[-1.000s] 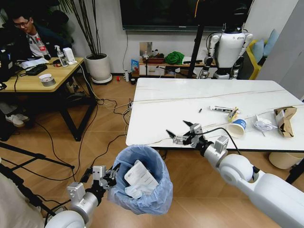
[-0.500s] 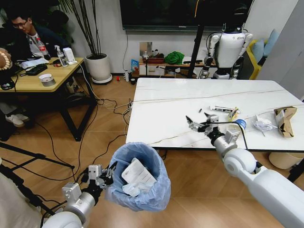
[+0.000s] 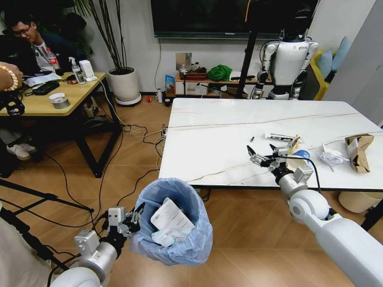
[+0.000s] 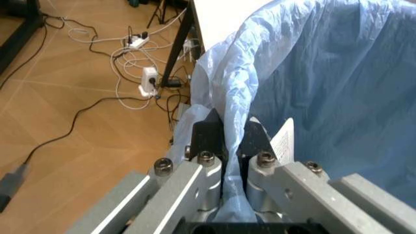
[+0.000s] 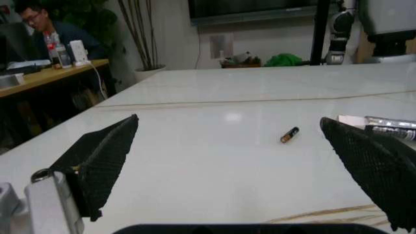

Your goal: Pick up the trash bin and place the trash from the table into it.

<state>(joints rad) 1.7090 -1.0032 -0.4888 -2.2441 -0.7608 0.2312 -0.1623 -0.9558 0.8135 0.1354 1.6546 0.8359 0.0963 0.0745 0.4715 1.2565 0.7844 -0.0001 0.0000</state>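
- The table, white with thin dark veins, takes up the right half of the head view, and most of its near and left surface is bare; the litter that remains sits grouped toward its right end
- The trash bin, lined with a crinkled light blue bag, is off the floor and held in front of the table's near-left corner, below its edge; so the picking-up part of the task looks done
- Inside the bin lie white papers, which suggests that some of the trash has already gone in
- The left gripper holds the bin: its fingers are clamped together on the bag-covered rim, one inside the lining and one outside
- The right gripper hovers low over the table's near edge, fingers spread wide apart and holding nothing, pointed toward the litter
- Still on the table, by my reading the remaining work: a crumpled brown paper bag at the far right, a clear crumpled wrapper just beside it, and a white paper cup with a blue band lying on its side near the right gripper
- A thin wrapped strip lies farther back, and a tiny dark cylinder lies on the marble ahead of the open fingers
- Overall I judge the task partly done: the bin is in hand and partly filled, with several pieces left to collect
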